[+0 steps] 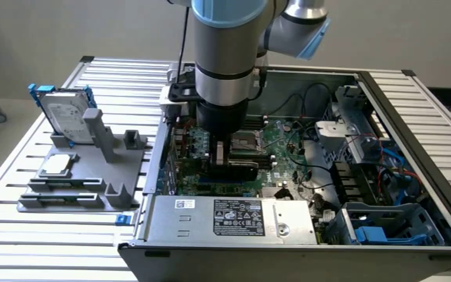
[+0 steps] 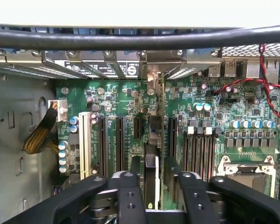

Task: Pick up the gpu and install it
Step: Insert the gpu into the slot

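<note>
My gripper (image 2: 155, 177) sits low inside the open computer case (image 1: 413, 111), straddling the gpu (image 2: 151, 163). The gpu stands on edge in a slot of the motherboard (image 2: 116, 98), near the middle of the case in the exterior view. My fingers (image 2: 130, 196) stand apart with the card between them. A sliver of green board shows beside the card on one side, so I judge my jaws wide and gripping nothing. To do this step well, I judge the card should sit level along its whole length and be fully home in the slot. Its silver end bracket (image 2: 154, 77) should line up with the rear opening. I should stay square to the card so neither pad drags it sideways. The gpu is a thin slab, a glossy black shroud over rigid green board, and it looks smooth and slippery to pinch. The neighbouring slots (image 2: 120, 140) are long black plastic troughs, and the board is crowded with small silver-topped capacitors that I would not want to bump. A thick black cable (image 2: 130, 39) loops across the wrist view. In the exterior view, a silver hard drive (image 1: 65, 114) with blue rails stands in a grey fixture (image 1: 77, 176) at nine o'clock of the case. The boxy metal power supply (image 1: 234, 217) lies at six o'clock of my gripper.
</note>
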Controlling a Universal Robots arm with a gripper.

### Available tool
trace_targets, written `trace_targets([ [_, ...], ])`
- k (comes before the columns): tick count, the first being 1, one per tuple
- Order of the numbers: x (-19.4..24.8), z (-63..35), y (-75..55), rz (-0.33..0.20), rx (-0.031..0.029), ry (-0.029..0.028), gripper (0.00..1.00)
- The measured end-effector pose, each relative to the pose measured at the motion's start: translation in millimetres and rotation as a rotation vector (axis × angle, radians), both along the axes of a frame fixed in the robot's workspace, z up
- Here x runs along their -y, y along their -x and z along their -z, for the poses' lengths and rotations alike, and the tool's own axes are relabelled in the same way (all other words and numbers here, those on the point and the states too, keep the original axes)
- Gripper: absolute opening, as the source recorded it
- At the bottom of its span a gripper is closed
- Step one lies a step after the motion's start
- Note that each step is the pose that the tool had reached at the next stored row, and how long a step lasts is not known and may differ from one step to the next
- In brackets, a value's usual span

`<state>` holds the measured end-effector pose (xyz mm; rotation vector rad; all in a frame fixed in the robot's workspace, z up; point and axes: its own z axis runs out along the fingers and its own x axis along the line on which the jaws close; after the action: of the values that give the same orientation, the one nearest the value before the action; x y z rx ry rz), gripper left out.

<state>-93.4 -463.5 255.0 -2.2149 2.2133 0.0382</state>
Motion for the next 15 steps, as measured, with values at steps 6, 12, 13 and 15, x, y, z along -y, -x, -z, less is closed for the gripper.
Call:
trace_targets([
  [6, 0.0, -5.4, 0.0, 0.0, -0.0008, 0.0, 0.46],
  [12, 0.0, -24.6, 0.0, 0.0, -0.0027, 0.0, 0.46],
  [13, 0.0, -27.6, 0.0, 0.0, -0.0033, 0.0001, 0.46],
  [15, 0.0, -31.5, 0.0, 0.0, -0.0039, 0.0003, 0.38],
])
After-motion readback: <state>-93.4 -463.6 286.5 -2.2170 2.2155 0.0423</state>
